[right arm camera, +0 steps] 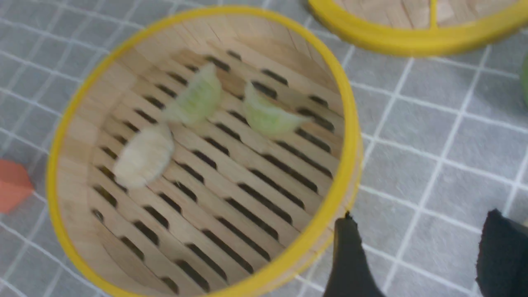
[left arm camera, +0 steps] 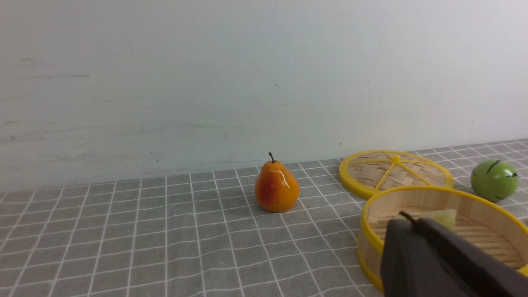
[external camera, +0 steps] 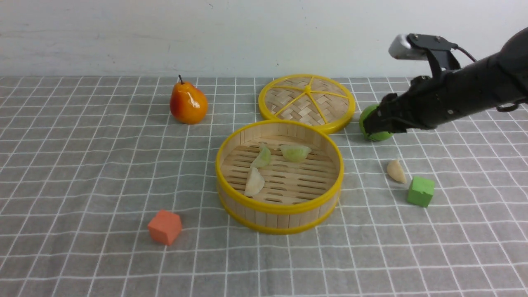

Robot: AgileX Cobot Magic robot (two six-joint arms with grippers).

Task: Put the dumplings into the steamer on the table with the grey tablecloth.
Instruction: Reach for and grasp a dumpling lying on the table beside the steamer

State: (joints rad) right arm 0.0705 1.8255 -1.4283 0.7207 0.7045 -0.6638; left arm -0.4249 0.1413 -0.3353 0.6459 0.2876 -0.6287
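The steamer (external camera: 280, 208) stands mid-table on the grey tablecloth (external camera: 82, 165). Three dumplings lie inside it: two pale green (external camera: 262, 156) (external camera: 295, 152) and one cream (external camera: 254, 182). A fourth cream dumpling (external camera: 396, 171) lies on the cloth to the steamer's right. My right gripper (external camera: 371, 123) hovers above and a little to the left of that dumpling; in the right wrist view (right arm camera: 420, 225) it is open and empty over the cloth, beside the steamer's rim (right arm camera: 350, 136). My left gripper (left arm camera: 410, 222) is shut and empty, with the steamer (left arm camera: 371, 214) beyond it; it is outside the front view.
The woven lid (external camera: 307, 102) lies flat behind the steamer. A green apple (external camera: 381, 134) sits partly hidden behind my right gripper. A green cube (external camera: 420, 191) is next to the loose dumpling. An orange cube (external camera: 165, 227) is front left, a pear (external camera: 188, 103) back left.
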